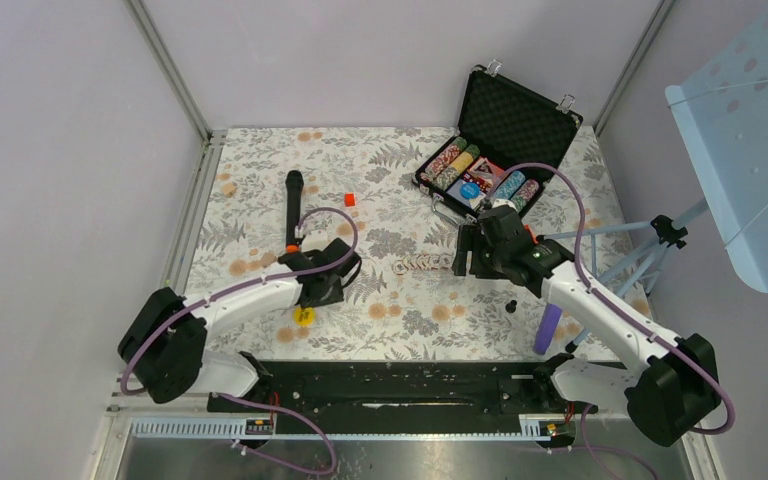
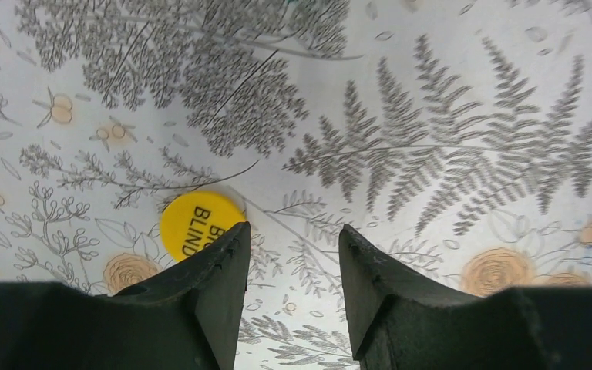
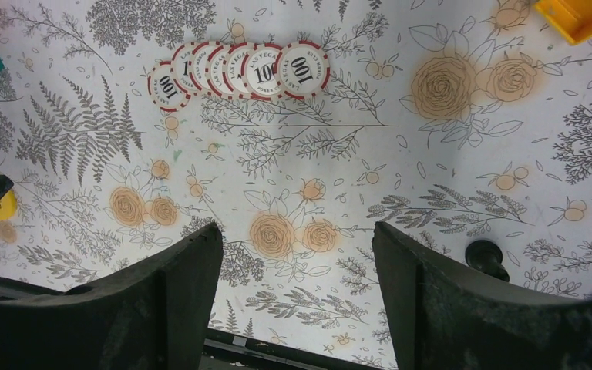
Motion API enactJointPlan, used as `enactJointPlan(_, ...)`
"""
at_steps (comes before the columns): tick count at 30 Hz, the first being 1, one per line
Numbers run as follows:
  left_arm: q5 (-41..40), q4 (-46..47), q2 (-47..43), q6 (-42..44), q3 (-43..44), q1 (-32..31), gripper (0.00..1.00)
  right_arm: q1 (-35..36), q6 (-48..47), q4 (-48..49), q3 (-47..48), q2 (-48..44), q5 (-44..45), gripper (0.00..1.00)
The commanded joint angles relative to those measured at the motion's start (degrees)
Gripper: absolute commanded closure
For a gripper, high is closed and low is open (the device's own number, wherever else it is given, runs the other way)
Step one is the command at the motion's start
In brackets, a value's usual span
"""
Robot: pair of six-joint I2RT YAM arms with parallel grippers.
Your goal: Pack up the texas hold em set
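Left wrist view is showing the left gripper [image 2: 293,239], jaws narrowly apart, cutting off lettering on the yellow button [image 2: 195,218]; jaws of the right gripper [image 3: 297,235] are gaping wide.

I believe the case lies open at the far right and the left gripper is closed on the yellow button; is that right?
Not quite: the left wrist view shows the left gripper open, the yellow button lying on the cloth outside its fingers. The case is indeed open.
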Motion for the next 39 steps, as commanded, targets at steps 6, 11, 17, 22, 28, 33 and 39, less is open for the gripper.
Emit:
enactJointPlan(6,-2.2,-1.1,-1.8,-0.3,0.7,0.9,0.44,0.4,-0.2,-1.8,0.5,-0.5,2.2,0.21)
enactJointPlan(11,1.0,2.0,-7.3,-4.0,-8.0,4.5,0.36,0.4,-0.1,-1.9,1.0,0.5,1.0,0.21)
enactJointPlan(17,1.5,2.9,-10.5,-2.7,-11.9,9.1,0.36,0.4,-0.1,-1.8,0.9,0.3,0.5,0.21)
enactJointPlan(22,2.8,4.7,-8.6,-1.5,-11.2,9.5,0.36,0.3,0.2,-1.9,0.9,0.4,0.2,0.21)
enactJointPlan(28,3.6,5.7,-7.0,-1.1,-11.1,9.5,0.36,0.4,0.0,-1.9,1.1,0.6,0.3,0.21)
enactJointPlan(33,4.5,6.4,-6.9,-0.9,-12.0,9.5,0.39,0.4,0.0,-1.8,1.2,0.9,0.2,0.21)
enactJointPlan(39,5.3,6.5,-6.6,0.2,-11.4,8.7,0.44,0.4,0.0,-1.9,1.0,1.1,0.2,0.22)
